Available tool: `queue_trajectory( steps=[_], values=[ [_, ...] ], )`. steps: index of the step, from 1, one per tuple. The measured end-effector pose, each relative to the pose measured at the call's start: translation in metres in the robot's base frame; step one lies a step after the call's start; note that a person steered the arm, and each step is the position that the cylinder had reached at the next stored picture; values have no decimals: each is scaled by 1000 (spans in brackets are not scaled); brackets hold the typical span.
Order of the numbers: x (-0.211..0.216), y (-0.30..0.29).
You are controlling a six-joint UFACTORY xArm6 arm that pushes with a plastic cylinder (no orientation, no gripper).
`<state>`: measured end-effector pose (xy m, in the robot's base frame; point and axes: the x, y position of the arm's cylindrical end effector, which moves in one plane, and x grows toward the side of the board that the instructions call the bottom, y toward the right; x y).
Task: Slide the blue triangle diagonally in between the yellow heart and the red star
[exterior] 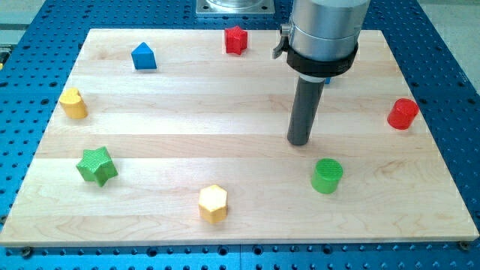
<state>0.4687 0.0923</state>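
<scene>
My tip (299,142) stands on the table (187,112), just above the green cylinder (327,175); there are no fingers. The blue triangle (144,57) lies far left, between yellow heart (73,103) and red star (235,40).

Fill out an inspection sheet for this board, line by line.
Surface: wooden board on a blue perforated table.
Job's things: blue triangle and red star near the view's top; yellow heart at the left edge.
Clutter: green star, yellow hexagon, green cylinder, red cylinder; a blue sliver behind the arm, shape hidden.
Grippers: none; my tip rests above the green cylinder, touching no block.
Cables: nothing seen.
Surroundings: metal base plate at the top.
</scene>
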Motion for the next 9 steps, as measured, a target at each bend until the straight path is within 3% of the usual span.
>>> queue_trajectory(
  steps=[1,4,5,6,7,8,9],
  values=[
    [-3,-44],
    [-92,-249],
    [-137,-259],
    [-182,-311],
    [-217,-306],
    [-226,-279],
    [-195,-277]
  ],
)
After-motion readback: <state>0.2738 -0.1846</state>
